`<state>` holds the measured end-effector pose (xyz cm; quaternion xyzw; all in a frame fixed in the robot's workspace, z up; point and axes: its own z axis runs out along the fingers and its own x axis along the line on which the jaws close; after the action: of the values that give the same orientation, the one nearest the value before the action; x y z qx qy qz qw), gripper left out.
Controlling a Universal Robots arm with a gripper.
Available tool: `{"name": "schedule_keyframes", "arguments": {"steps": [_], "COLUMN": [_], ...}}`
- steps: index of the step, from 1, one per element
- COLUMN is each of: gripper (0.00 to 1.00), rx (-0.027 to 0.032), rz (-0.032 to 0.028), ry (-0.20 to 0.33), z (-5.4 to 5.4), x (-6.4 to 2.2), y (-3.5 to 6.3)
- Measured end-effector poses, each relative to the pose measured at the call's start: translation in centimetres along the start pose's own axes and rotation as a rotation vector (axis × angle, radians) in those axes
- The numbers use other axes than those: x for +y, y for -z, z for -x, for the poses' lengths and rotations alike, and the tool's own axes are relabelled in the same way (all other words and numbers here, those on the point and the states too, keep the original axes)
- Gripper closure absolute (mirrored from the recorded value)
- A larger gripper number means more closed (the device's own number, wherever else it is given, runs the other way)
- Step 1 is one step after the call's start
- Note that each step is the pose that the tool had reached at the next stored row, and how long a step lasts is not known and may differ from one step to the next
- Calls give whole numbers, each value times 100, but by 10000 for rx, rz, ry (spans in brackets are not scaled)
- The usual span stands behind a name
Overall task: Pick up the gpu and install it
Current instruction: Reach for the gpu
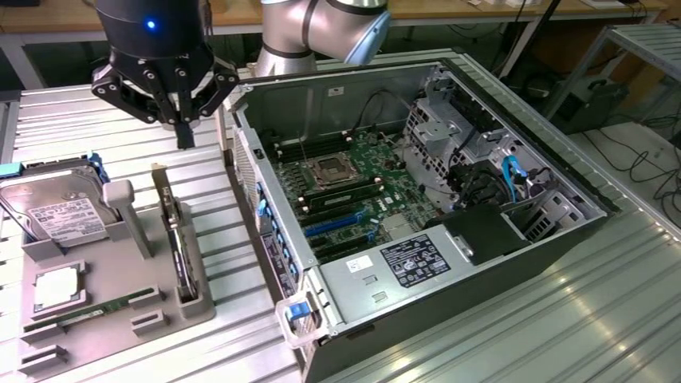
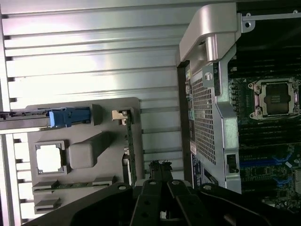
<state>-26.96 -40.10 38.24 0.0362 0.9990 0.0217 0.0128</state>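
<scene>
Open computer case point(image 1: 352, 96) — beside the jaws. Gray holder tray point(image 1: 107, 275) — below them. Gripper point(image 1: 185, 132): jaws pressed together, gripping and touching nothing. Gpu point(image 1: 179, 243): below the jaws, on edge in the tray's slot, long axis parallel to the case's side.

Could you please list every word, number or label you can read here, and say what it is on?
No text can be read.
white label on the hard drive: too small to read.
black sticker inside the computer case: print too blurred to read.
</scene>
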Motion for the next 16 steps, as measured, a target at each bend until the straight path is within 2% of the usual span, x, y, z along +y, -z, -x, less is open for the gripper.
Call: {"name": "schedule_keyframes", "arguments": {"steps": [16], "gripper": [89], "rx": [0], "rz": [0], "ry": [2], "z": [-176], "x": [-23], "y": [-10]}}
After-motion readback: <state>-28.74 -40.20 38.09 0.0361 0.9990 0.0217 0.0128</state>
